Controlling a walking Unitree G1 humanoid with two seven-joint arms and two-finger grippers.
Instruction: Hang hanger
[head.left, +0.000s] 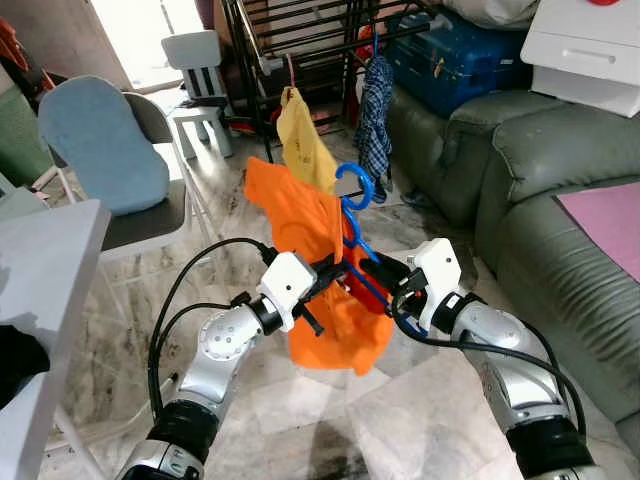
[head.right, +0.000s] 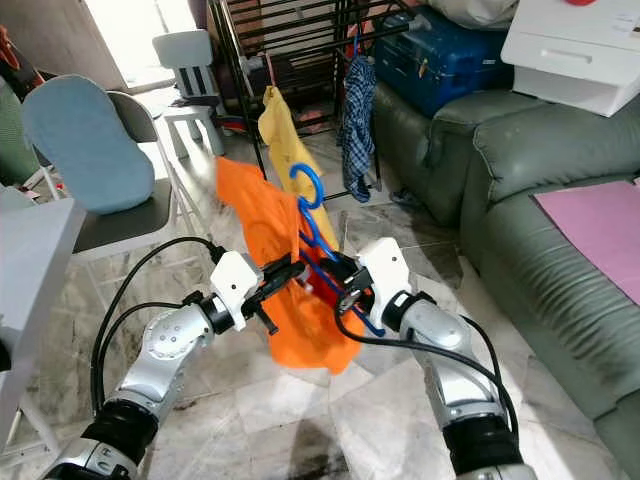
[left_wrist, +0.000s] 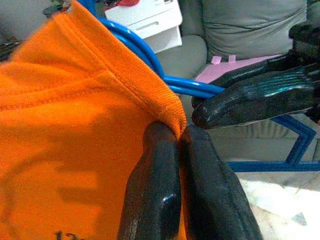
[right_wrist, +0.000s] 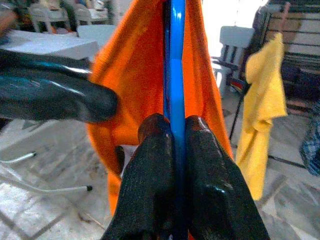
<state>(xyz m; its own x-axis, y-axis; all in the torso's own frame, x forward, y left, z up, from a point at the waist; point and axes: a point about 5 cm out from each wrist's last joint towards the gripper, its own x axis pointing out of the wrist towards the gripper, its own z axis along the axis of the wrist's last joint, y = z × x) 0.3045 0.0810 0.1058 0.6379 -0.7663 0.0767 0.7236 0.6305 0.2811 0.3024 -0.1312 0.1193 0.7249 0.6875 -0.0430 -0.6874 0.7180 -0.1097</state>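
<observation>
An orange shirt (head.left: 318, 250) hangs half draped on a blue plastic hanger (head.left: 355, 190), held in the air before me. My left gripper (head.left: 335, 268) is shut on the shirt's collar edge (left_wrist: 165, 107). My right gripper (head.left: 375, 270) is shut on the hanger's blue bar (right_wrist: 174, 75), its fingers (right_wrist: 150, 180) pinching from both sides. The two grippers meet almost fingertip to fingertip. The hanger's hook points up. Behind stands a dark drying rack (head.left: 300, 40) with a yellow garment (head.left: 305, 140) and a blue checked cloth (head.left: 375, 120) hanging on it.
A green sofa (head.left: 540, 170) runs along the right with a pink sheet (head.left: 605, 220) on its seat. A blue suitcase (head.left: 460, 60) lies behind it. A grey chair with a blue cushion (head.left: 105, 140) and a white table (head.left: 40, 260) stand left. Marble floor lies below.
</observation>
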